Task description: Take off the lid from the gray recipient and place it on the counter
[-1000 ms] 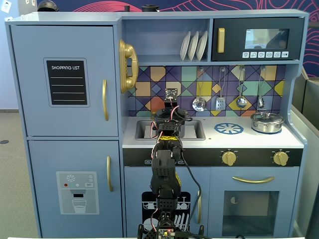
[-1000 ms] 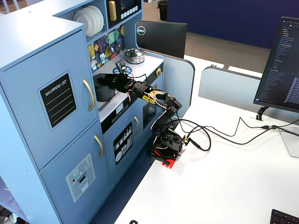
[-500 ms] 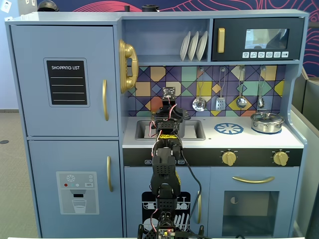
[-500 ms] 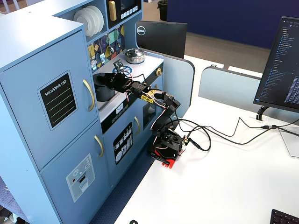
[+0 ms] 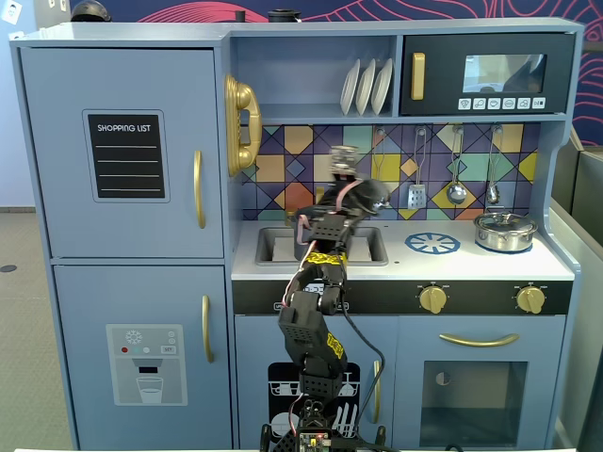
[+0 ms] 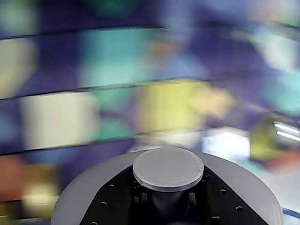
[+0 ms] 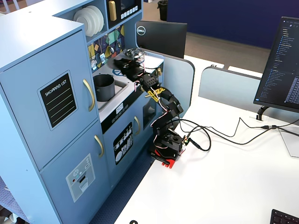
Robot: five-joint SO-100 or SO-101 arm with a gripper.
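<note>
The gray recipient [image 7: 103, 87] stands uncovered in the recessed sink [image 7: 117, 91]; in a fixed view from the front my arm hides it. My gripper [image 6: 168, 199] is shut on the knob [image 6: 168, 168] of the dark gray lid [image 6: 79, 194]. It holds the lid in the air above the right part of the sink [image 5: 273, 247] and in front of the tiled wall. The lid shows as a dark disc [image 5: 369, 194] under the gripper [image 5: 356, 188], and blurred in a fixed view from the side [image 7: 122, 64].
A shiny silver pot [image 5: 504, 231] with its own lid stands at the counter's right end, beside the blue burner mark [image 5: 432, 243]. Utensils [image 5: 456, 191] hang on the tiled wall behind. A shelf with plates [image 5: 366, 87] is overhead.
</note>
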